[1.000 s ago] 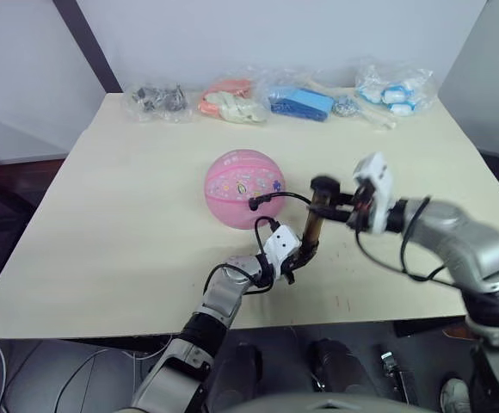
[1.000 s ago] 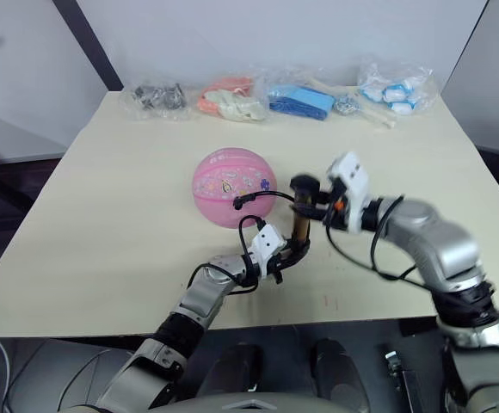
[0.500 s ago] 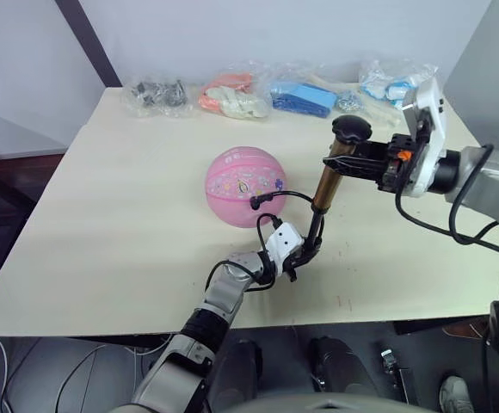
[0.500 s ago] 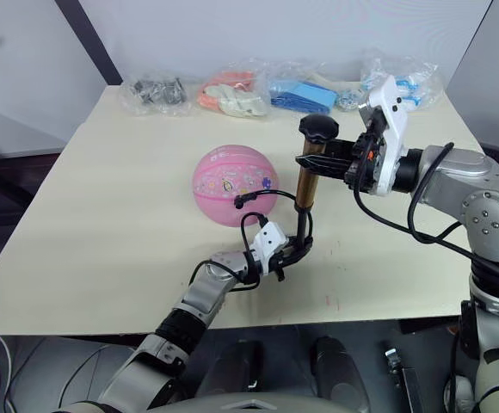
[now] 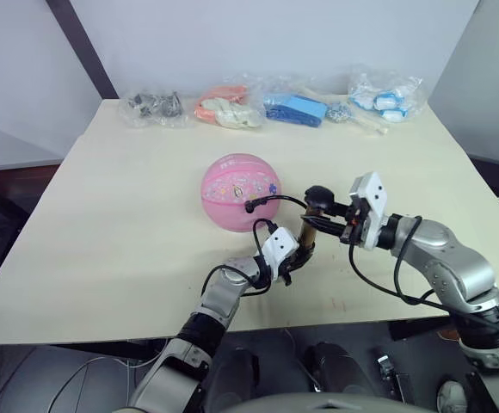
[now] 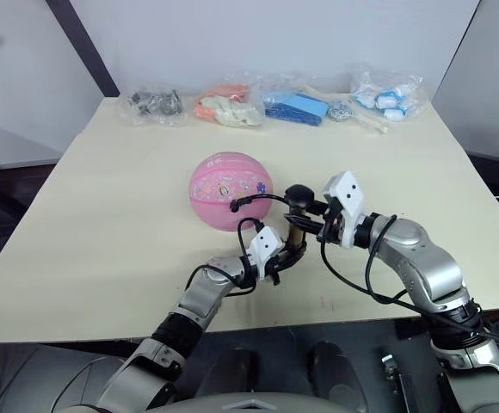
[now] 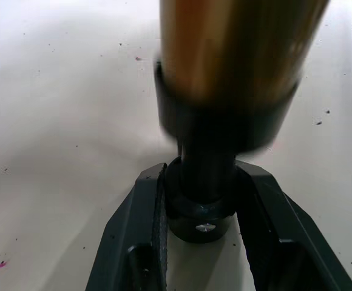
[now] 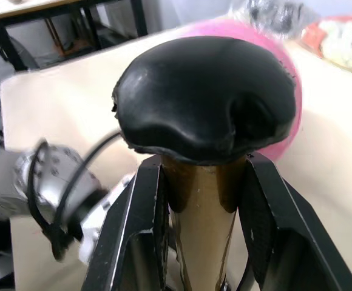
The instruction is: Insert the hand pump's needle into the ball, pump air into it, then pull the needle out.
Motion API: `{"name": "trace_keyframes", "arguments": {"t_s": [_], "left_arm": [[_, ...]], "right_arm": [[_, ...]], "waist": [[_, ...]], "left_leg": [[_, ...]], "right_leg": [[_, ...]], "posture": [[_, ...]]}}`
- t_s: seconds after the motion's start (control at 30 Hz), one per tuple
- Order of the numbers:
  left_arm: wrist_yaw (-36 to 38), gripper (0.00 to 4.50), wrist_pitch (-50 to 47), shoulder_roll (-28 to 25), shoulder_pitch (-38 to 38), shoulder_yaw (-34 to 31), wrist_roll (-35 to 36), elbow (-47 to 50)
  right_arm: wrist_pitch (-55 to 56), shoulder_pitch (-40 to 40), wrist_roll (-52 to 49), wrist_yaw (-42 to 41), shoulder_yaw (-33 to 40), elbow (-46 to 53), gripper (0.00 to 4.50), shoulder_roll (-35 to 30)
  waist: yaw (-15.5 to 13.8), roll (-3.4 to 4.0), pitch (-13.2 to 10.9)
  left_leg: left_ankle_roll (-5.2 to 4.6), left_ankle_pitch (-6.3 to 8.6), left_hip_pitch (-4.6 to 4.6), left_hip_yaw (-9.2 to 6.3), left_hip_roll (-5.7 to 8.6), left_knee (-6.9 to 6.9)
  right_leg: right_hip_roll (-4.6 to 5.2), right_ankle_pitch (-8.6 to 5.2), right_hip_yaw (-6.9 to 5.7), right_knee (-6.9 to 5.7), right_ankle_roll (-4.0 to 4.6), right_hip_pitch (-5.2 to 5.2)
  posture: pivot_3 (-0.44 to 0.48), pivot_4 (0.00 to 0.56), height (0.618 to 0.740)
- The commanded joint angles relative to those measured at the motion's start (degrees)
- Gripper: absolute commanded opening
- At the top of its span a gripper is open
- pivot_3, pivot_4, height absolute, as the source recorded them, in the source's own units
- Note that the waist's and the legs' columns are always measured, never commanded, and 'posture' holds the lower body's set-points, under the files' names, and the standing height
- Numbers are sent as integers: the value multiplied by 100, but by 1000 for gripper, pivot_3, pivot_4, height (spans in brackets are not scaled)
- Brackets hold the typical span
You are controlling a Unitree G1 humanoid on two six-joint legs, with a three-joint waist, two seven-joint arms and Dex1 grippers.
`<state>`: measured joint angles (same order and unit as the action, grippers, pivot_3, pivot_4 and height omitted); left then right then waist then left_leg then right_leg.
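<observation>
The pink ball [image 5: 239,182] rests mid-table. Just right of it the hand pump [image 5: 309,231] stands upright, its gold tube short and its black handle [image 5: 318,196] low. A thin black hose [image 5: 277,201] loops from the pump's foot to the ball's side, where its tip [image 5: 251,206] touches the ball. The needle is too small to make out there. My left gripper [image 7: 203,182] is shut on the pump's black lower end [image 7: 203,206]. My right gripper [image 8: 203,167] is shut on the pump's shaft just under the handle [image 8: 203,97], with the ball [image 8: 273,37] behind it.
Several clear bags line the far edge of the table [image 5: 103,249]: dark parts [image 5: 153,105], orange and white items [image 5: 228,105], blue items [image 5: 294,107] and blue-white items [image 5: 387,93]. The pump stands close to the near table edge.
Half a second ago my right gripper held the handle raised high with the shaft drawn out. It has since come back down, and the pump is short again. The left gripper has stayed put.
</observation>
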<state>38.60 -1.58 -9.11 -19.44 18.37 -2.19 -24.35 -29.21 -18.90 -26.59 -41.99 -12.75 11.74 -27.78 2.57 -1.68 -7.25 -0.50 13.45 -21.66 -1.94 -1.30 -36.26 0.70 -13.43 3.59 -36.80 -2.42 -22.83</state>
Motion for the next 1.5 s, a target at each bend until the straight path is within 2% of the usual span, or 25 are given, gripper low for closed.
{"name": "trace_keyframes", "arguments": {"t_s": [0.03,0.2,0.37,0.5,0.63,0.83,1.03,1.2,1.27,1.33,1.5], "left_arm": [[69,1101,-243,-126,208,16,-42,-110],[55,1101,-228,-109,184,25,-49,-137],[19,1101,-202,-72,165,31,-55,-205],[22,1101,-175,-55,182,46,-65,-234],[29,1101,-156,-37,170,44,-64,-253],[47,1101,-151,-45,170,39,-56,-243],[65,1101,-151,-58,181,40,-53,-225],[77,1101,-150,-70,193,40,-49,-185],[76,1101,-163,-93,222,28,-40,-128],[67,1101,-182,-119,257,8,-27,-74],[50,1101,-226,-143,344,14,-21,48]], "right_arm": [[-146,479,583,-228,-716,-920,1008,-21],[-262,235,450,-259,-345,-626,1008,-67],[-1395,-756,-921,6,1104,658,1008,-328],[-2274,-1407,-1690,164,1763,1136,1008,-789],[-2766,-1756,-2194,356,2200,1288,1008,-1054],[-3053,-2005,-2602,708,2533,1315,1008,-1206],[-2620,-1246,-2115,679,1783,1332,1008,-988],[-1854,-601,-1371,470,1017,835,1008,-730],[-1459,-230,-908,360,447,387,1008,-527],[-1218,64,-621,258,25,107,1008,-343],[-781,350,24,94,-539,-347,1008,-138]], "waist": [[0,9,11],[-3,12,12],[-23,49,-54],[-54,77,-93],[-72,70,-97],[-70,60,-118],[-70,58,-118],[-38,43,-104],[-20,43,-101],[-20,5,-70],[-1,-1,-35]], "left_leg": [[0,0,2,-1,-1,0],[0,0,3,-4,-1,0],[0,0,-15,-5,5,-1],[0,-1,-74,-7,21,-10],[0,-1,-109,-15,23,-11],[0,-1,-109,-10,25,-16],[0,-1,-109,-12,24,-17],[0,-1,-90,-8,20,-20],[-1,-1,-71,-6,17,-20],[0,-1,-40,-5,10,-14],[0,0,-8,-3,3,-3]], "right_leg": [[0,-5,-1,0,8,2],[0,-5,-2,0,9,6],[10,-5,-5,3,9,-5],[21,15,-1,0,-22,-55],[22,17,-10,2,-20,-80],[25,16,-8,2,-23,-80],[24,16,-10,2,-24,-78],[21,16,-8,0,-26,-66],[20,11,-8,-1,-16,-51],[13,5,-7,-1,-8,-29],[8,-3,-7,2,4,-3]], "posture": [[0,150,740],[0,150,740],[0,150,740],[0,150,740],[0,150,740],[0,150,740],[0,150,740],[0,150,740],[0,150,740],[0,150,740],[0,150,740]]}}
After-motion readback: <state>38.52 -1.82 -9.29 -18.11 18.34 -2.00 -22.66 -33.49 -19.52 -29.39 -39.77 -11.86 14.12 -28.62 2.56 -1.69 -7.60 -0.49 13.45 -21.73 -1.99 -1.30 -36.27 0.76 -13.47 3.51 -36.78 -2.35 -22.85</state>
